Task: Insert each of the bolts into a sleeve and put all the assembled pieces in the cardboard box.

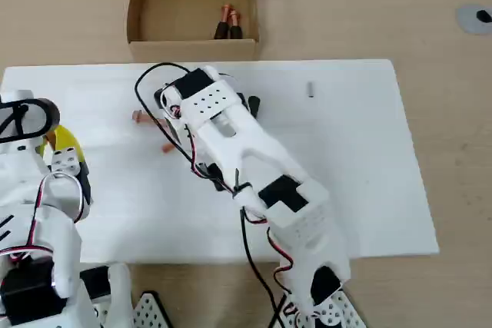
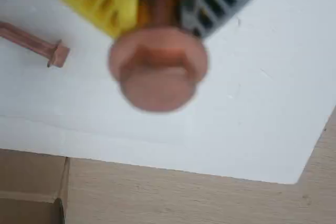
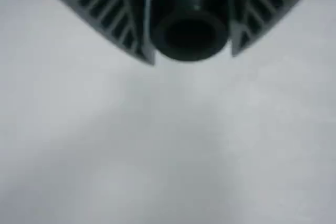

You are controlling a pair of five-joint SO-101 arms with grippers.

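The left gripper [image 2: 157, 9] pinches a copper bolt [image 2: 157, 72] by its shank above the white sheet [image 2: 252, 103] — the right gripper [image 3: 189, 19] clamps a black sleeve [image 3: 190, 34], open end outward — and two assembled pieces [image 1: 229, 24] lie in the cardboard box [image 1: 192, 50].

The cardboard box [image 1: 138, 13] sits at the desk's [image 1: 453, 113] far edge, two assembled pieces [image 1: 228, 24] in its near right corner. Before it lies a sheet [image 1: 346, 159], loose bolts [image 1: 142, 117] toward its far left.
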